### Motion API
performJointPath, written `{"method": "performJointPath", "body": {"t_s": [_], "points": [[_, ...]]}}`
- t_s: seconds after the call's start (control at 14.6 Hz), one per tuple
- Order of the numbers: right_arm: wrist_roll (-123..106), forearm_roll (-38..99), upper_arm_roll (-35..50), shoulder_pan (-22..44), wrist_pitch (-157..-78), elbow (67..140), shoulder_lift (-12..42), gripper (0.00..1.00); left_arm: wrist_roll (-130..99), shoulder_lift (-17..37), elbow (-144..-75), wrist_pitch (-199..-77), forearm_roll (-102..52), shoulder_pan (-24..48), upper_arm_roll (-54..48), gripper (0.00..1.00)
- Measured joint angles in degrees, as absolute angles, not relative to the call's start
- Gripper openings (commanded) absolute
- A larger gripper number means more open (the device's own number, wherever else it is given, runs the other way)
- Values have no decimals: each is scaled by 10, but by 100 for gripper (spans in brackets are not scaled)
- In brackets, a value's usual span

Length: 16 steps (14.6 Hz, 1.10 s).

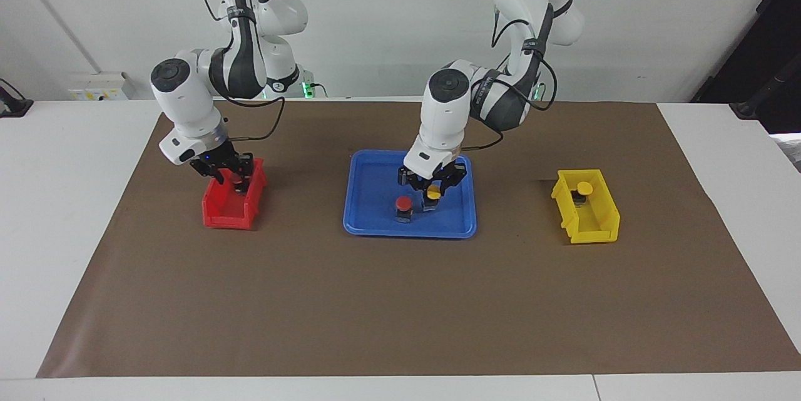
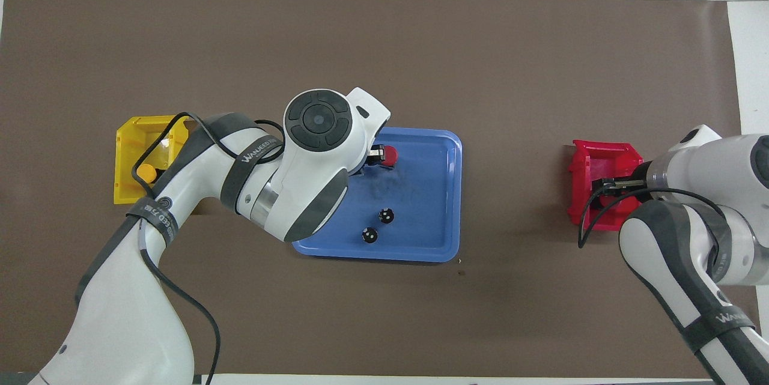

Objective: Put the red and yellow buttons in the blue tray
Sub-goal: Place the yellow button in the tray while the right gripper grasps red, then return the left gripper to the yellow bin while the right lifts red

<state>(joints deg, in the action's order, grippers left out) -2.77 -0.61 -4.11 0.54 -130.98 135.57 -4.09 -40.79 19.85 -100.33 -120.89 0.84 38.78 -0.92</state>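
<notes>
We see the left gripper (image 1: 433, 191) low in the blue tray (image 1: 366, 201) at the table's middle, its fingers holding a yellow button (image 1: 432, 193) beside a red button (image 1: 403, 207). The right gripper (image 1: 230, 174) reaches into the red bin (image 1: 231, 210); its fingers are open, but we cannot tell whether they are moving. Another yellow button (image 1: 583, 189) sits in the yellow bin (image 1: 591, 216).
</notes>
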Motion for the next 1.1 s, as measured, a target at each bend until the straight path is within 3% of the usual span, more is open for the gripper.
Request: {"method": "performJointPath", "body": {"t_s": [0.21, 0.27, 0.34, 0.41, 0.48, 0.55, 0.75, 0.82, 0.89, 1.1], "points": [[-29, -6, -41, 5, -1311, 1361, -41, 57, -414, 207, -1003, -1222, 15, 388, -6, 5], [-29, -6, -41, 5, -1311, 1363, -41, 52, -417, 209, -1003, -1225, 21, 388, -6, 26], [-29, -6, -41, 5, -1312, 1365, -41, 40, -420, 211, -1003, -1228, 25, 388, -6, 62], [-32, -6, -41, 5, -1313, 1367, -41, 30, -421, 212, -1003, -1230, 27, 388, -5, 70], [-39, -6, -41, 5, -1314, 1367, -41, 20, -422, 212, -1003, -1231, 27, 388, -5, 76], [-41, -6, -41, 5, -1314, 1368, -41, 17, -423, 212, -1003, -1230, 28, 388, -4, 80], [-43, -6, -41, 5, -1309, 1365, -42, 17, -424, 212, -990, -1212, 33, 388, -3, 86], [-44, -6, -41, 5, -1291, 1355, -42, 17, -424, 210, -977, -1194, 34, 387, -2, 95], [-44, -6, -41, 5, -1262, 1337, -42, 17, -424, 206, -964, -1174, 34, 387, -1, 100], [-44, -6, -38, 6, -1133, 1225, -42, 17, -375, 165, -932, -1094, 37, 363, 6, 100]]}}
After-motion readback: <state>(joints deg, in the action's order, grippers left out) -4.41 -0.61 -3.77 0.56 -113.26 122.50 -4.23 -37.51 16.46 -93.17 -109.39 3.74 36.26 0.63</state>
